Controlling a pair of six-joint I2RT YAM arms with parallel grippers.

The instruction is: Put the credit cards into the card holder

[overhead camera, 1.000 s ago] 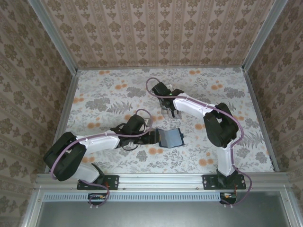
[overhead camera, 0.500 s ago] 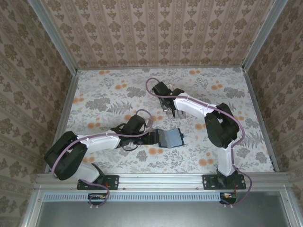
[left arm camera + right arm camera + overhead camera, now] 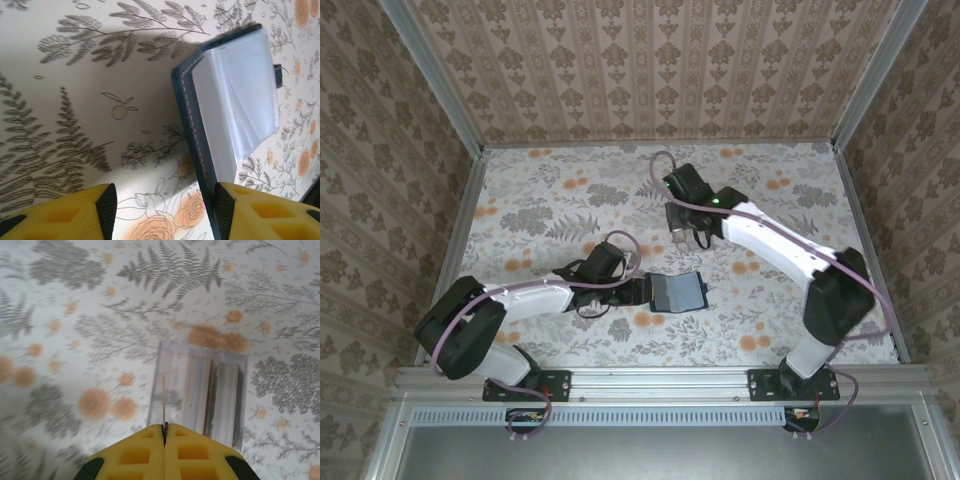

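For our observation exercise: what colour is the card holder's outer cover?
Dark navy blue, with pale stitching, on the card holder; clearest in the left wrist view.

The desk (image 3: 540, 200) carries a pale cover printed with grey ferns and orange blooms; three walls close it in, the back wall (image 3: 660, 70), the left wall (image 3: 370, 200) and the right wall (image 3: 920, 200), all papered in a brown damask of striped bands and small medallions; bare aluminium posts (image 3: 430, 75) run up the two back corners; along the near edge lies a metal rail (image 3: 660, 378), with a slotted strip (image 3: 660, 415) under it and a dark grey panel (image 3: 660, 450) lower still, perhaps glass; the light is even and soft, leaving only faint shadows on the cover.
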